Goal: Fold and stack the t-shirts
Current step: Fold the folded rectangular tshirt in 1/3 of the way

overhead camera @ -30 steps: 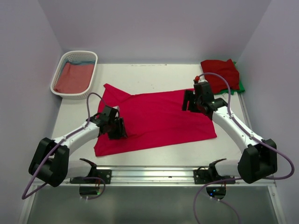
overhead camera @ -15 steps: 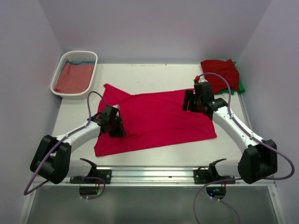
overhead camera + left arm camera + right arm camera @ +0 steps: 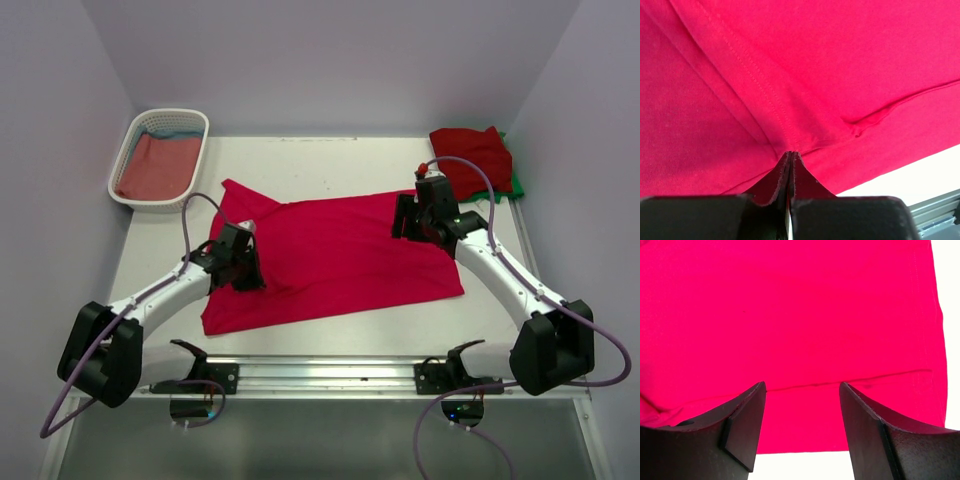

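A bright crimson t-shirt [image 3: 340, 250] lies spread flat across the middle of the table. My left gripper [image 3: 247, 270] is down on its left part, near the sleeve. In the left wrist view this gripper [image 3: 790, 154] is shut, and the crimson cloth [image 3: 815, 60] puckers into a small pinched fold at its tips. My right gripper [image 3: 403, 222] hovers over the shirt's right end. It is open [image 3: 802, 385], with flat crimson cloth [image 3: 790, 305] and a stitched hem between its fingers and nothing gripped.
A folded darker red t-shirt [image 3: 472, 158] lies on a green one [image 3: 516, 186] at the back right corner. The white slatted basket [image 3: 128, 150] at the back left holds a dusty-red tee [image 3: 155, 165] and a blue one [image 3: 175, 131]. A metal rail [image 3: 330, 372] runs along the near edge.
My left gripper has closed from open onto a pinch of the crimson shirt and shifted slightly away from the near edge. The right gripper narrowed only a little and stayed in place.
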Robot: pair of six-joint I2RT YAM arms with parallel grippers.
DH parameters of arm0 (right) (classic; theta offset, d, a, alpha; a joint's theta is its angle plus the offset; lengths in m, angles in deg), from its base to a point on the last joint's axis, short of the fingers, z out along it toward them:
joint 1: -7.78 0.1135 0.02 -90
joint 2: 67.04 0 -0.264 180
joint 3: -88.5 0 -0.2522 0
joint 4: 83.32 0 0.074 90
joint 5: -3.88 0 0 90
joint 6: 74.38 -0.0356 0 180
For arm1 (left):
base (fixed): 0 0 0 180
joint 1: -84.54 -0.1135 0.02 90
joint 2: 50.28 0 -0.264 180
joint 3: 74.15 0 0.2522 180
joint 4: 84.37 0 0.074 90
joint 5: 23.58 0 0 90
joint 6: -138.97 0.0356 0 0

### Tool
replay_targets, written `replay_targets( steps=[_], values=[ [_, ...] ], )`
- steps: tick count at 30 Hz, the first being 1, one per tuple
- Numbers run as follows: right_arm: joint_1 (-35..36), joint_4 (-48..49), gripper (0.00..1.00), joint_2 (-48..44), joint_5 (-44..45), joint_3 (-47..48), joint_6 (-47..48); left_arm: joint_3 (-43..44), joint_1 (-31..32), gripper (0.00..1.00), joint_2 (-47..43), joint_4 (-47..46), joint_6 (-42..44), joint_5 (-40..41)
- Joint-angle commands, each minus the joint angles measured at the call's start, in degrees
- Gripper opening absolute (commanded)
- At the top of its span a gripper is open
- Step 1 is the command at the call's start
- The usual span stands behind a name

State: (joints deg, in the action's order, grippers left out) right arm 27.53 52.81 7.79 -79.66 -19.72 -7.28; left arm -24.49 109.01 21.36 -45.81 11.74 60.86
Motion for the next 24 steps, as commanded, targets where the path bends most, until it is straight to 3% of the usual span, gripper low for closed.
replay_targets(
  steps=[1,5,7,10,24],
  values=[
    [-0.15,1.10,0.64,-1.61,0.48,-0.01,-0.22,2.68,0.40,0.00,-1.68,0.16,0.58,1.34],
    [-0.15,0.75,0.64,-1.79,0.40,0.08,0.04,2.95,0.49,0.00,-0.80,1.30,0.58,1.52],
    [-0.15,0.75,0.64,-1.97,0.48,-0.01,0.13,2.95,0.67,0.21,-0.45,2.80,0.41,2.57],
    [-0.24,0.93,0.64,-2.23,0.40,-0.01,0.04,2.34,0.84,0.32,-0.01,3.15,0.49,3.63],
    [-0.32,0.49,0.64,-2.67,0.57,0.08,0.22,0.57,1.28,0.32,6.32,-1.94,1.20,0.91]
  ],
)
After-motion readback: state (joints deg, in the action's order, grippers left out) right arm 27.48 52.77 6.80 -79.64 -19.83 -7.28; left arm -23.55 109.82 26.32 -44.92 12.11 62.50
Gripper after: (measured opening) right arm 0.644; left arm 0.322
